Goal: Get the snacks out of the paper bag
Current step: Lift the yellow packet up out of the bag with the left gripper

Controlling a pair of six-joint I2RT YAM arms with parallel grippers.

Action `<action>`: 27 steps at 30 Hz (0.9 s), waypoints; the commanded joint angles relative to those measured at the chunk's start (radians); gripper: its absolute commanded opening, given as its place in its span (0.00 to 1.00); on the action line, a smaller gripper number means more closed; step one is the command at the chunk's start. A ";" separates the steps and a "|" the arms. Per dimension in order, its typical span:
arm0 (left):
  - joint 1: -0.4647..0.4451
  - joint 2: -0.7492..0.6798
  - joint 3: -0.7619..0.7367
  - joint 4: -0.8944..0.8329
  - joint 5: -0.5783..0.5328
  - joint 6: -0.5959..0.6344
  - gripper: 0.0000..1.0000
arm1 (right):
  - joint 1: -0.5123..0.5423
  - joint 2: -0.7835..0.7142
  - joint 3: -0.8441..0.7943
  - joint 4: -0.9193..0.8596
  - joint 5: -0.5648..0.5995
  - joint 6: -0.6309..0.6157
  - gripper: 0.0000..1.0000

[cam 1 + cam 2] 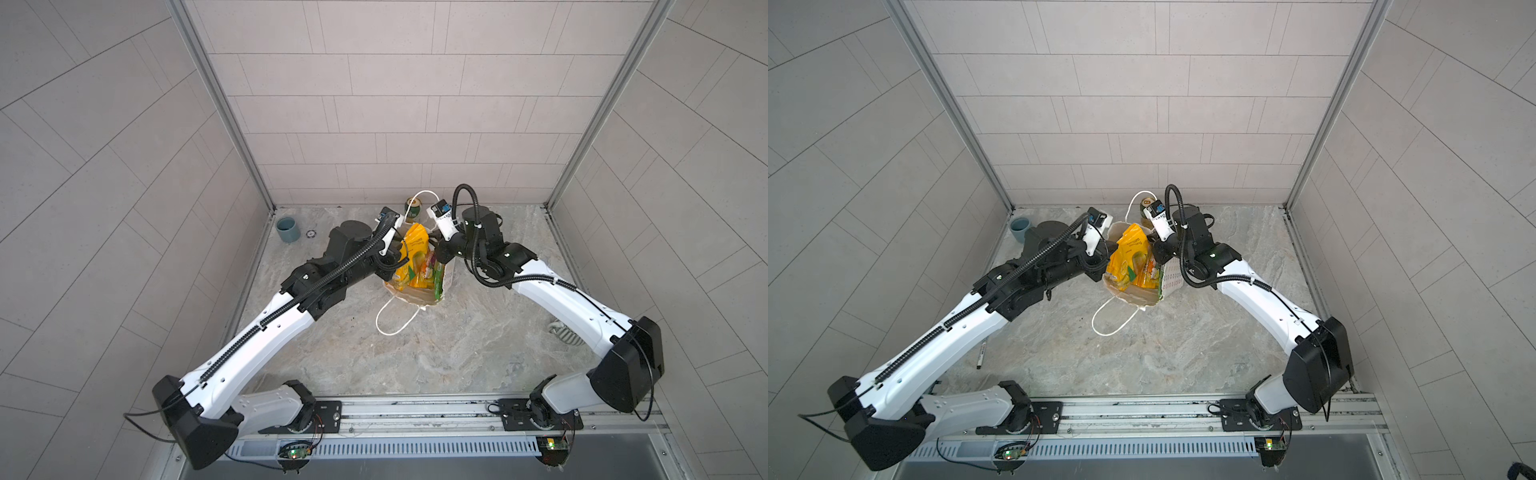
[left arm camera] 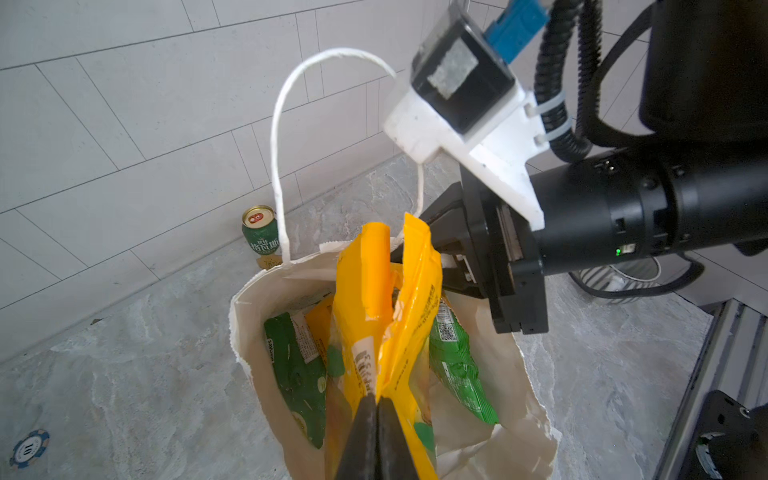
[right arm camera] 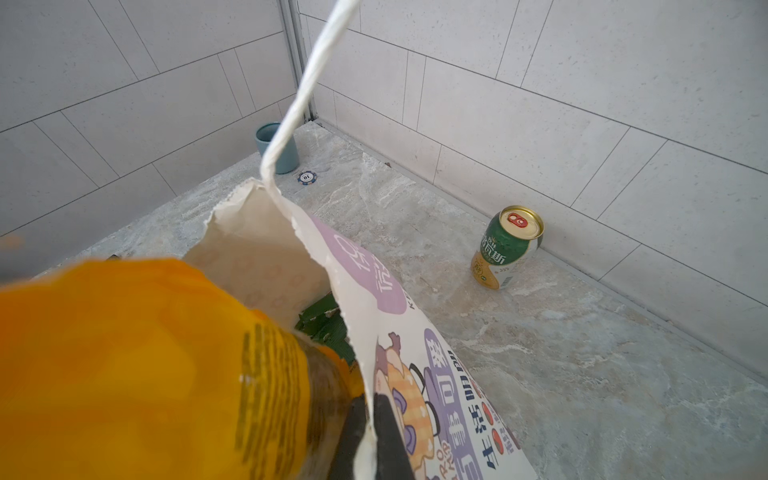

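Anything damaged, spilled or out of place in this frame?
Yes: the paper bag looks torn. Its edge runs ragged down to where the right gripper pinches its wall, and in a top view its near wall sags outward. Nothing is spilled.

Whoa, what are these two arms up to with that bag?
They are unpacking snacks. The right gripper is pinched shut on the rim of the paper bag, steadying it. The left gripper is shut on a yellow packet, which sticks partly out of the bag's mouth. Green packets sit deeper inside. None that I can see is fully out yet.
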 commanded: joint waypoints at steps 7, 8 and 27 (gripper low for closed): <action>0.004 -0.008 0.080 0.112 0.038 -0.028 0.00 | 0.009 -0.047 0.006 0.048 -0.010 0.003 0.00; 0.005 0.000 0.077 0.104 0.036 -0.023 0.00 | 0.009 -0.047 0.005 0.048 -0.007 0.002 0.00; 0.011 0.005 0.160 0.151 -0.067 0.007 0.00 | -0.006 -0.035 0.011 0.044 0.007 0.003 0.00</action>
